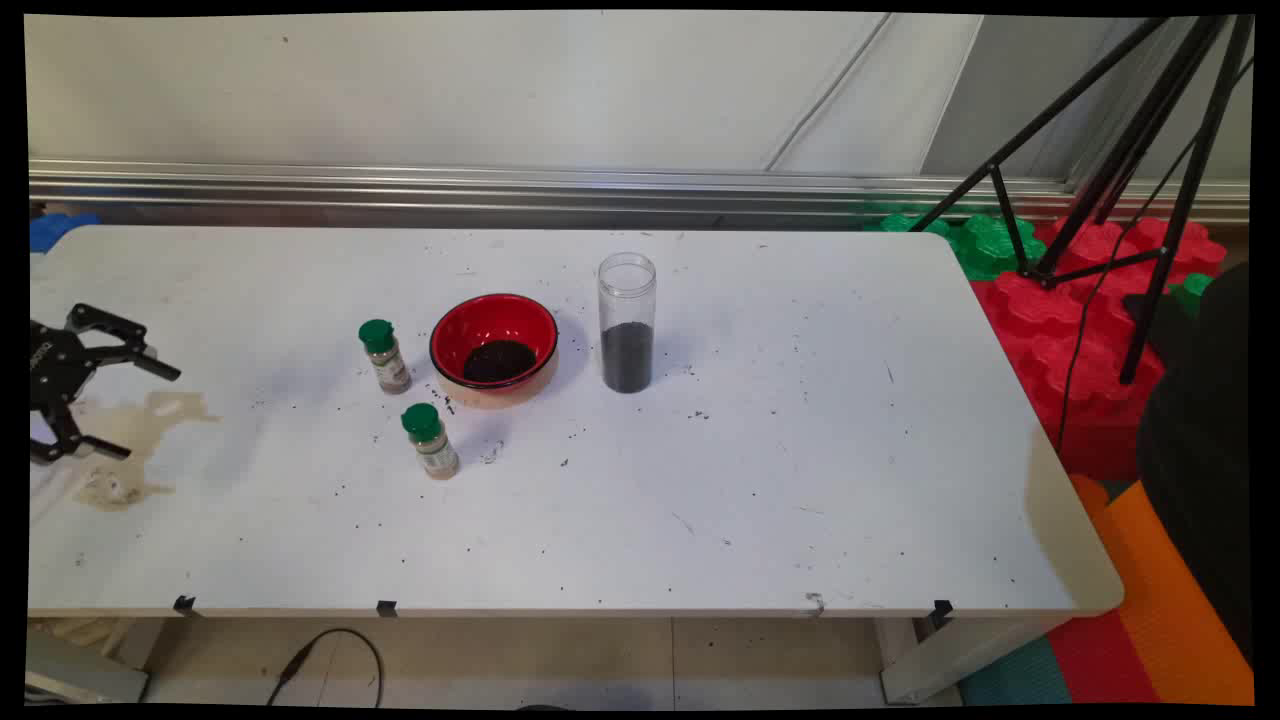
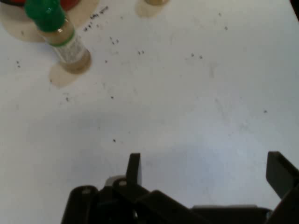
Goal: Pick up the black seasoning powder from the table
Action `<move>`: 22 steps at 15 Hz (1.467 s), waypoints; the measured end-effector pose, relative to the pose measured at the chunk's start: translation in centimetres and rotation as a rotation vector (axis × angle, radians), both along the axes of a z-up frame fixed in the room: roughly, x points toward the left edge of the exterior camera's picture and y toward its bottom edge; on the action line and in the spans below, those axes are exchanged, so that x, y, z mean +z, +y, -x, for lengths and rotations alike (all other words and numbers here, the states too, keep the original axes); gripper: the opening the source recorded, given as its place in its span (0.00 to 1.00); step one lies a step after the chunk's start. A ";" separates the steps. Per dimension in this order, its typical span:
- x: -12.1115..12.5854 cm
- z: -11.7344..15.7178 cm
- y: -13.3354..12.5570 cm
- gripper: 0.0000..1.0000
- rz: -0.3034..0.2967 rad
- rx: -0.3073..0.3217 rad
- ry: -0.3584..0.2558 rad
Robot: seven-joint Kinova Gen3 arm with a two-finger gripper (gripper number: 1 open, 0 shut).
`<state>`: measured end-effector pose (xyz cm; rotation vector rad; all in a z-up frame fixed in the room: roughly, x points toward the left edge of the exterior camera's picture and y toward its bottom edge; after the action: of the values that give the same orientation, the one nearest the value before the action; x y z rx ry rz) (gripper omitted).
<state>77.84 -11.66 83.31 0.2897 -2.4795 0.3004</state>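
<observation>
Apparently empty fingers (image 1: 150, 410) (spread), pointing tableward.

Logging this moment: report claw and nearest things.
Claw open, empty, low at table's left. Nearest: rear spice jar, upright. Red bowl and tall jar beyond.

Bright, even light; soft shadows; hand view slightly blurred.

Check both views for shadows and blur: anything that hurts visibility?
Main view: soft even light, with faint shadows beside the red bowl and glass jar; the gripper sits at the left edge, fingers spread and sharp. Hand view: the green-capped spice bottle is slightly soft, and a broad dim shadow lies on the white table ahead of the fingers.
</observation>
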 end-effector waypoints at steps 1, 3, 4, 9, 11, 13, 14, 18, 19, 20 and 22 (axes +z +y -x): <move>0.2 0.3 -0.3 1.00 0.001 0.011 0.005; 0.6 1.3 -1.1 1.00 0.004 0.041 0.017; 0.8 1.8 -1.6 1.00 0.005 0.055 0.023; 2.0 4.4 -4.1 1.00 0.018 0.125 0.056; 2.3 5.5 -5.3 1.00 0.022 0.152 0.071; 2.6 6.8 -6.6 1.00 0.025 0.179 0.089; 2.7 7.4 -7.2 1.00 0.027 0.189 0.097; 3.1 10.2 -9.9 1.00 0.039 0.230 0.139; 3.1 11.0 -10.6 1.00 0.042 0.237 0.151; 3.1 11.6 -11.2 1.00 0.045 0.244 0.162; 2.9 13.1 -12.7 1.00 0.050 0.254 0.186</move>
<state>64.74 -24.33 86.23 0.5862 -2.2498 0.4200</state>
